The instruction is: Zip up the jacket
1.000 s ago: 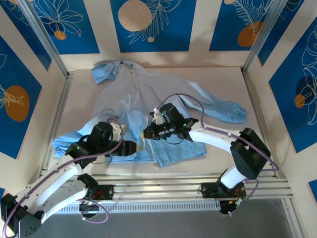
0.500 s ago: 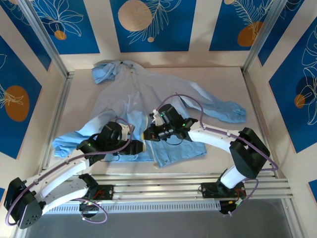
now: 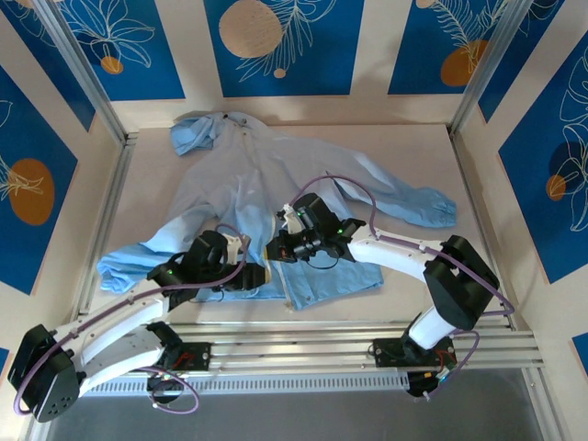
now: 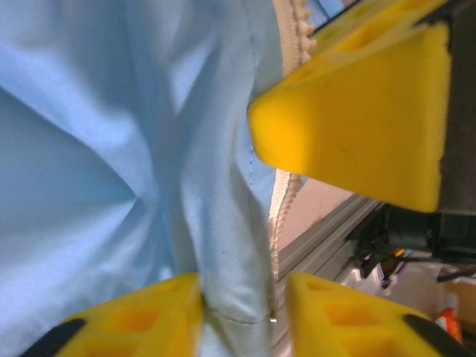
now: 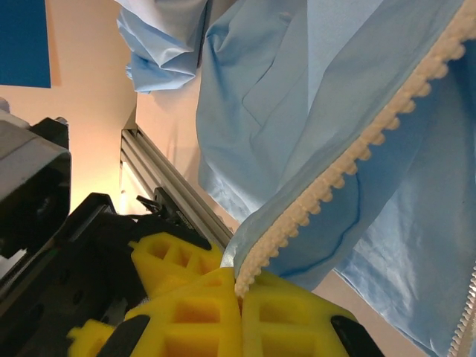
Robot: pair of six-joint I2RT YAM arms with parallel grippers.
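a pale beige tabletop (image 3: 423, 152) lies inside a three-sided booth. the cream-coloured walls (image 3: 369, 55) carry deep blue rectangular panels (image 3: 285, 69) printed with thin white leaf outlines and flat orange and tan discs (image 3: 250, 28). three panels span the back, with more on the left wall (image 3: 28, 138) and the right wall (image 3: 551, 184). two slanting silver aluminium posts (image 3: 83, 69) stand at the back corners. a silver slotted rail (image 3: 101, 230) runs along the table's left edge, and a wider frame of grooved aluminium bars (image 3: 312, 347) crosses the near edge. below that lies a plain grey surface (image 3: 349, 418). the light is even and soft, with only faint shadows.
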